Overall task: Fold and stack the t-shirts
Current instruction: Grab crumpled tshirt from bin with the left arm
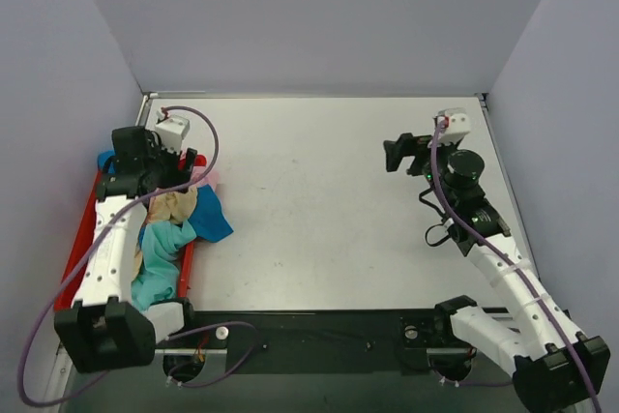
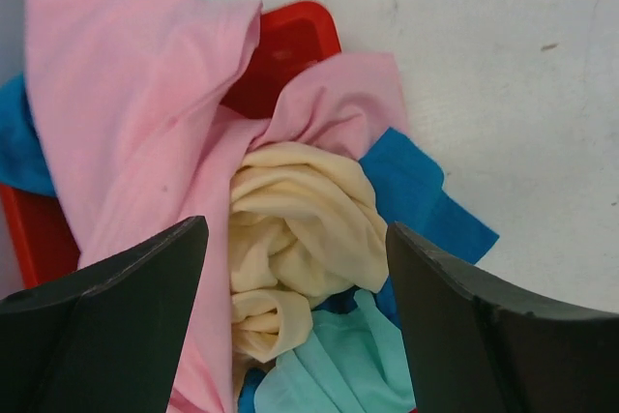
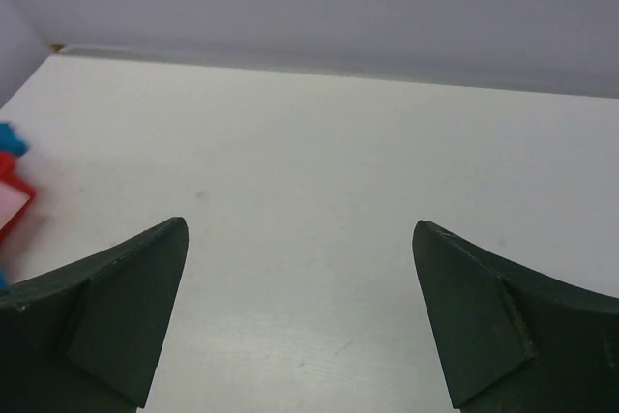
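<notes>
Several crumpled t-shirts lie heaped in the red tray at the left. In the left wrist view a light pink shirt drapes over the tray's corner, a cream-yellow shirt is bunched in the middle, a blue shirt spills onto the table and a teal shirt lies nearest. My left gripper is open and hovers just above the pile, empty. In the top view it is over the tray's far end. My right gripper is open and empty above bare table at the right.
The white table has grey walls at the back and both sides. The red tray's far corner shows in the left wrist view, and its edge shows at the left of the right wrist view.
</notes>
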Robot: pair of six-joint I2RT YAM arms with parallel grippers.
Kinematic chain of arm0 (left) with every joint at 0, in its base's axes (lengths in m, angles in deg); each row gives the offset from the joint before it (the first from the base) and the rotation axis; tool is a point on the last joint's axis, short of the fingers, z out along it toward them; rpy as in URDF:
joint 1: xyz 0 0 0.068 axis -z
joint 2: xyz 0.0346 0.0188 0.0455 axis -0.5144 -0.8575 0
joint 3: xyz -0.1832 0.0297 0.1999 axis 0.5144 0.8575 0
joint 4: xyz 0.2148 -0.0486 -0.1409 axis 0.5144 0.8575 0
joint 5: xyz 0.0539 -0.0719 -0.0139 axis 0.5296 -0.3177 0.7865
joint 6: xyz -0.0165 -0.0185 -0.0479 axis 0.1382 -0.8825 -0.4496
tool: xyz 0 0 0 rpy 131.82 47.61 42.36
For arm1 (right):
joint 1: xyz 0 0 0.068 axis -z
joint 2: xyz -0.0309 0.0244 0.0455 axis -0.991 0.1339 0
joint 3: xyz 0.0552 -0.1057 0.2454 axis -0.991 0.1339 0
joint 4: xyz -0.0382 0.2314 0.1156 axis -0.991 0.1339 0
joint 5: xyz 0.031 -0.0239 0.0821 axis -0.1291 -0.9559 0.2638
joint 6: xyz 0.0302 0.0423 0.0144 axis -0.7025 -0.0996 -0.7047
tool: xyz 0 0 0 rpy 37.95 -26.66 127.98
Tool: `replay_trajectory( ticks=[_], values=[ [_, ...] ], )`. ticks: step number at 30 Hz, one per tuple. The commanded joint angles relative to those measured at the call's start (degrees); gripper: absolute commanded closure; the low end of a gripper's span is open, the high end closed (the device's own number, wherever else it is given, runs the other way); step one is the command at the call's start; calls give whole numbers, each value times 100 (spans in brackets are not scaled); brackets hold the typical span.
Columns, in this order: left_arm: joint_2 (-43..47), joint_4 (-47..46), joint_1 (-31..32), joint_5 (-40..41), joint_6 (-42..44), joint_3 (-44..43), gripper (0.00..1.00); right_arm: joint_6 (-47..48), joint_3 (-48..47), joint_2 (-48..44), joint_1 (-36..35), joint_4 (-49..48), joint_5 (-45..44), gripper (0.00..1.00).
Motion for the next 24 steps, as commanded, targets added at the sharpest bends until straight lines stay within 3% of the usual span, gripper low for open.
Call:
replay_trajectory(
  ticks=[1,5,13,24],
  values=[
    [-1246,740,-269,130,-174,-390,17,249,-755,193,-1028,1978,668,7],
    [-1864,784,-331,200,-455,-865,21,144,-889,299,-1538,2471,723,9],
    [-1881,1013,-331,191,-227,-1753,18,196,-854,273,-1847,2761,1355,9],
    [-3762,582,-331,842,291,-2553,16,398,-819,352,-1927,2779,1250,9]
  ],
)
